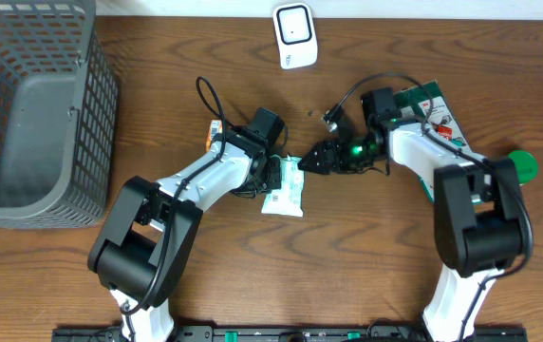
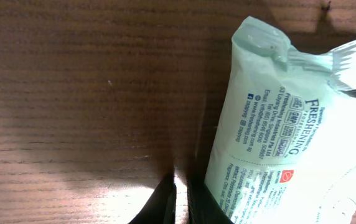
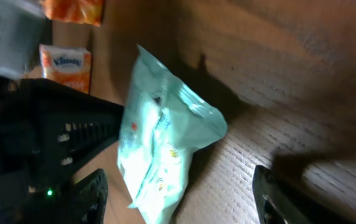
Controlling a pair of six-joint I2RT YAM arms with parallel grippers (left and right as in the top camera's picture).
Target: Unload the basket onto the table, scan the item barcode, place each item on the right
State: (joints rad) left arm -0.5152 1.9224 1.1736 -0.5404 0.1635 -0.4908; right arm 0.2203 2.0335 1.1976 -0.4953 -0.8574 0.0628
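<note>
**First onlooker:** What are the pincers doing?

**Second onlooker:** The left gripper (image 2: 182,200) has its jaws together, tips down on the wood right against the edge of the mint-green wipes packet (image 1: 284,187). I cannot tell whether any film is nipped between them. The right gripper (image 3: 181,190) faces it from the other side with its fingers spread apart. The packet's crimped end sits just ahead of the gap, not yet inside it.

**First onlooker:** And where is the packet on the table?

**Second onlooker:** Near the middle of the tabletop, between the two arms, with small print showing on top. The white scanner (image 1: 293,36) stands well apart from it, at the middle of the far edge. A grey basket (image 1: 105,104) fills the far left corner.

**First onlooker:** So which step is this?

**Second onlooker:** The pick-up, by my reading. The packet is on the wood and nowhere near the scanner. Next, the open jaws need to go around that crimped end and close firmly, since the soft film looks likely to slip. Then the packet has to be lifted and carried toward the far edge. I can't make out a barcode from here, so the right face must be found and turned to the scanner.
</note>
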